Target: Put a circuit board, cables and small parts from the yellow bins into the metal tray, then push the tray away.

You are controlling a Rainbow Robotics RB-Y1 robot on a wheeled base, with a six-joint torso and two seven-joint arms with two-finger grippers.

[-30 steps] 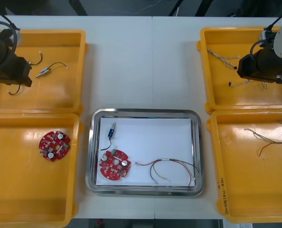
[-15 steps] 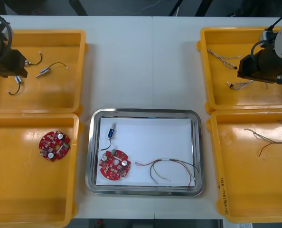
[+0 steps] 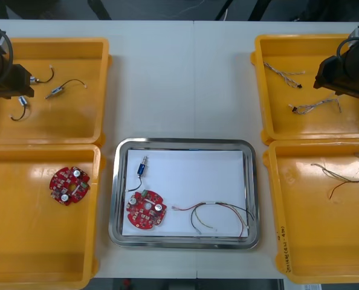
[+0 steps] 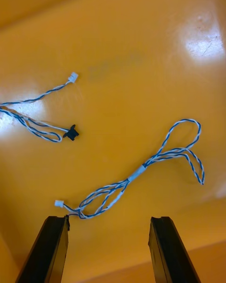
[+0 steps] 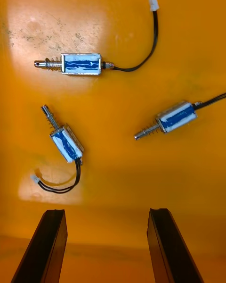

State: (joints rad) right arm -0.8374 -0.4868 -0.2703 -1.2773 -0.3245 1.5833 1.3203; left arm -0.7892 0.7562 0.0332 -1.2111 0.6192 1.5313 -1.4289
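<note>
The metal tray holds a round red circuit board, a small metal part and a red and yellow cable. My right gripper hangs over the back right yellow bin. It stands open above a twisted blue and white cable, whose near end lies by one finger. My left gripper is over the back left yellow bin, open, above three small metal parts with black leads.
A second circuit board lies in the front left bin. Thin cables lie in the front right bin. Another twisted cable rests farther back in the back right bin. Bare table lies beyond the tray.
My right gripper has drawn back to the right, uncovering the twisted cable on the bin floor. The left arm has shifted left over its bin.
</note>
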